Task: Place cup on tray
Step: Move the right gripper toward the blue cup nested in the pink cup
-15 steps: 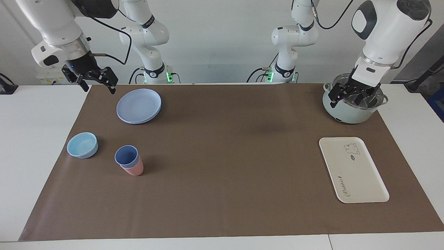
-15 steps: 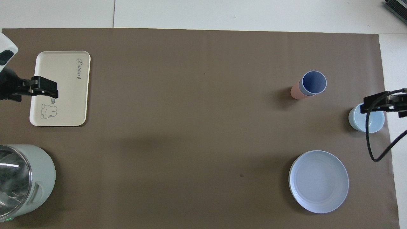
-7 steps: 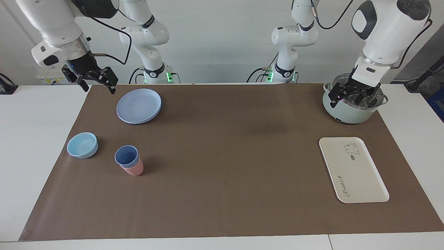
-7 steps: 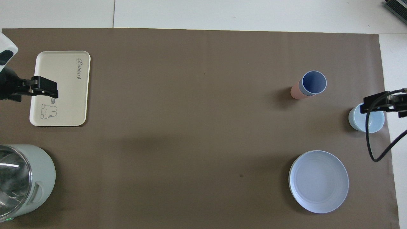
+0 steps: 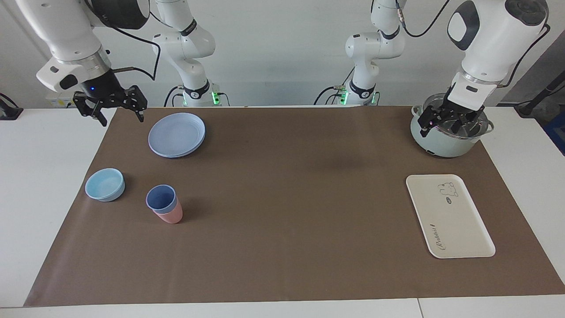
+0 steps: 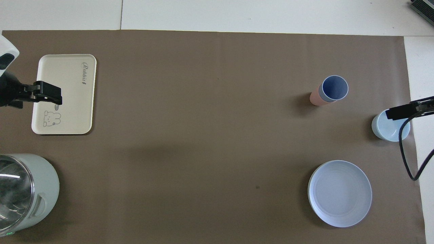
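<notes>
The periwinkle-blue cup point(image 5: 160, 198) stands nested inside a pink cup point(image 5: 171, 216) on the brown mat, toward the right arm's end; it also shows in the overhead view point(image 6: 335, 87). The cream tray point(image 5: 448, 216) with the rabbit drawing lies toward the left arm's end, bare, and shows in the overhead view point(image 6: 67, 84). My right gripper point(image 5: 122, 121) hangs open and empty in the air over the mat's corner beside the light-blue bowl. My left gripper point(image 5: 440, 130) hangs open and empty over the mat by the tray.
A round blue plate point(image 5: 176, 134) lies nearer the robots than the cups. A light-blue bowl point(image 5: 105, 184) sits beside the cups, toward the right arm's end. A pale green pot point(image 5: 441, 145) with a steel liner stands near the left arm's base. White table point(image 5: 48, 185) surrounds the mat.
My right gripper has turned at the wrist and shifted slightly toward the table's end. The left arm, cups and tray have not moved.
</notes>
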Motion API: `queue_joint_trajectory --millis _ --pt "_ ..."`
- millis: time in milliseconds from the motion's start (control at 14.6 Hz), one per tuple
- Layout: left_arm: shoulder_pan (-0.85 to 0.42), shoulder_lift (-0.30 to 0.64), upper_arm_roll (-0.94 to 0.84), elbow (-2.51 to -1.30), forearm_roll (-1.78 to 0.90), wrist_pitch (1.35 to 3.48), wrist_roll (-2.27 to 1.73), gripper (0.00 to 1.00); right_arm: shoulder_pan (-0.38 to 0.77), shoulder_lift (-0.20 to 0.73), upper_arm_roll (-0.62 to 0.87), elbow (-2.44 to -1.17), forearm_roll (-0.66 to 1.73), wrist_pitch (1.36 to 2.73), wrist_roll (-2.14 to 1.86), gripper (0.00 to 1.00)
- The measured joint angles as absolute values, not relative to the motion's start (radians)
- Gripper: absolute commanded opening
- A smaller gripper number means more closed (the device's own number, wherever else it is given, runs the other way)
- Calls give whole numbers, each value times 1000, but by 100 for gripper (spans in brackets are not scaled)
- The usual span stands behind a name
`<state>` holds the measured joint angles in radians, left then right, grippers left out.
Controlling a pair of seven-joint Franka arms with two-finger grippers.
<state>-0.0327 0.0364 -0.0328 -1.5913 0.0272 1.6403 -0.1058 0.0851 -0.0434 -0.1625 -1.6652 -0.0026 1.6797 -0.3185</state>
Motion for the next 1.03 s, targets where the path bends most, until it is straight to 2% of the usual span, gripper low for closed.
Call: queue_joint_trajectory --millis 137,618,1029 --pt "-33 36 -33 -1591 27 1640 -106 100 50 -44 -166 -1719 78 1791 -461 100" --pt "-33 36 -33 -1591 27 1640 -106 100 -85 -31 -171 -1882 294 2002 -1068 100" --pt "-33 36 -33 -1591 27 1640 -106 100 -182 108 -174 -1939 666 2119 -1599 100"
